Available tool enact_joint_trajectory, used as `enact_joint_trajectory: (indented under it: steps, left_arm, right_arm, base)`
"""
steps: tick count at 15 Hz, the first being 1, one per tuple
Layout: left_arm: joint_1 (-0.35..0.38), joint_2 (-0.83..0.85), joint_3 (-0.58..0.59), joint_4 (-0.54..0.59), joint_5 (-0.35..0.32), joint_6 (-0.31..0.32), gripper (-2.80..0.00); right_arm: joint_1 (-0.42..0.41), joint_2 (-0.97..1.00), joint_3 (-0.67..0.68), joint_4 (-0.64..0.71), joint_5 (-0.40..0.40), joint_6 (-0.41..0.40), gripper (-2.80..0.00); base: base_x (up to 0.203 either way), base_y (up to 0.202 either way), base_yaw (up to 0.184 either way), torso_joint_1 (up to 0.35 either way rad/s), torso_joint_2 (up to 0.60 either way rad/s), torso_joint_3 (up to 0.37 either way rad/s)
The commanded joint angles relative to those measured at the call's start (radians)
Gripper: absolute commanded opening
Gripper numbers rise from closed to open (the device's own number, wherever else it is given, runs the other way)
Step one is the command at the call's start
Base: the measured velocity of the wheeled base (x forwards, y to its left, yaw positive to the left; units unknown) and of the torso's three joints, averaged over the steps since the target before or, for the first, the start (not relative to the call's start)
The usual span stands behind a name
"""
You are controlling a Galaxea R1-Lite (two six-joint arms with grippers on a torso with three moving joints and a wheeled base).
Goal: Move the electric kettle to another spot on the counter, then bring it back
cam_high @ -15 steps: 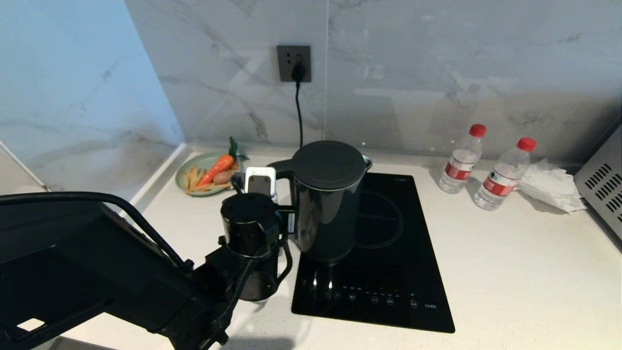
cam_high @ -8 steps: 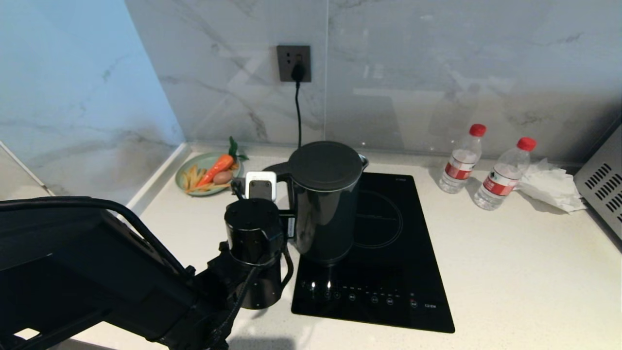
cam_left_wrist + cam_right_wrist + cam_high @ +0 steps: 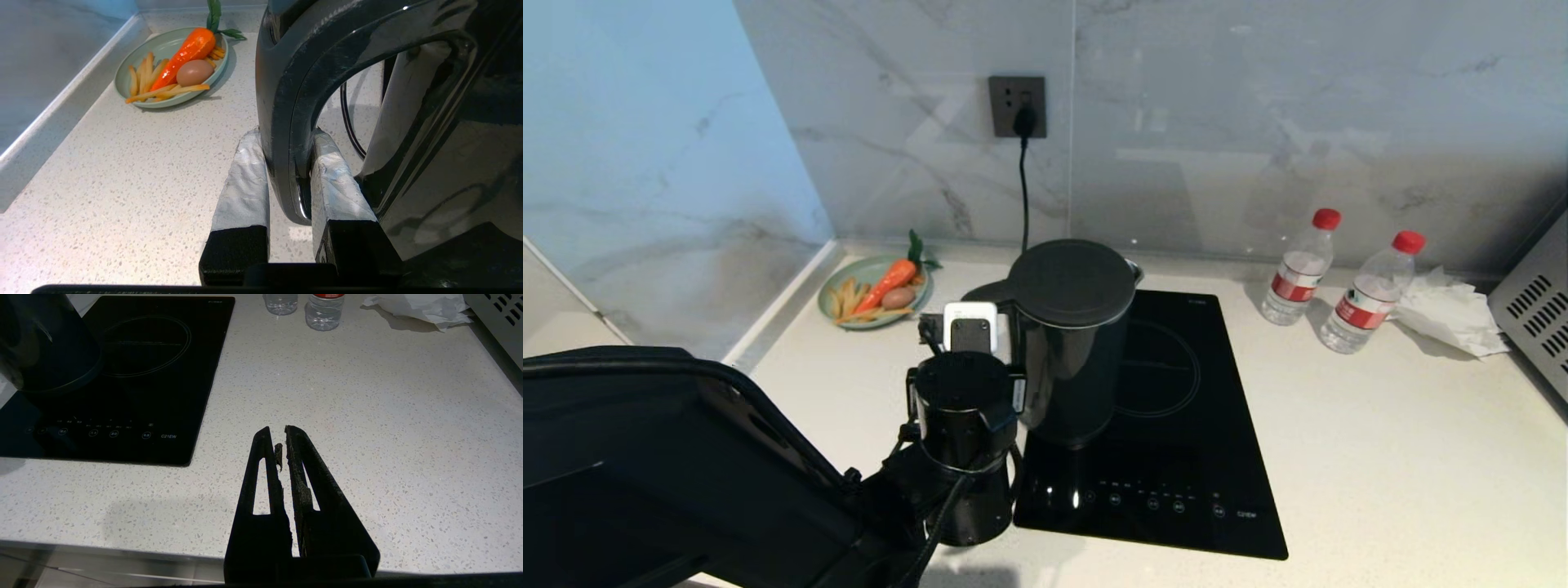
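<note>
The tall glossy black electric kettle (image 3: 1070, 343) hangs over the left part of the black cooktop (image 3: 1176, 425), which is set into the white speckled counter (image 3: 1380, 457). I cannot tell whether its base touches the glass. In the left wrist view my left gripper (image 3: 287, 134) is shut on the kettle's loop handle (image 3: 286, 102), one taped finger on each side. In the head view the left wrist (image 3: 964, 408) hides those fingers. My right gripper (image 3: 278, 428) hovers shut and empty over bare counter near the front edge, right of the cooktop, with the kettle (image 3: 45, 347) far off to its side.
A green plate (image 3: 876, 291) with a carrot, fries and an egg sits at the back left. Two red-capped water bottles (image 3: 1298, 265) (image 3: 1372, 290), crumpled tissue (image 3: 1445, 314) and a grey appliance (image 3: 1535, 318) stand at the back right. A cord runs down from the wall socket (image 3: 1017, 106).
The left wrist has come nearer and slightly right. The kettle has turned with it, so its handle has swung towards me. The grip on the handle has stayed the same.
</note>
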Motion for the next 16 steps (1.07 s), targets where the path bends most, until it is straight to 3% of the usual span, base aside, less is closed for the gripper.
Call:
enact_joint_trajectory:
  steps: [1, 5, 16]
  left_arm:
    - [-0.025, 0.006, 0.0, -0.005, 0.015, 0.0, -2.8]
    - [-0.068, 0.032, -0.005, -0.005, 0.042, 0.002, -2.8]
    - [-0.068, 0.04, -0.045, 0.003, 0.049, 0.024, -2.8]
  right_arm:
    - [-0.001, 0.0, 0.0, -0.001, 0.0, 0.0, -2.8]
    - [-0.001, 0.0, 0.0, -0.001, 0.0, 0.0, -2.8]
    - [-0.001, 0.0, 0.001, -0.001, 0.001, 0.0, -2.8]
  base:
    - [0.0, 0.0, 0.0, 0.0, 0.0, 0.0]
    - [0.0, 0.0, 0.0, 0.0, 0.0, 0.0]
    - [0.0, 0.0, 0.0, 0.0, 0.0, 0.0]
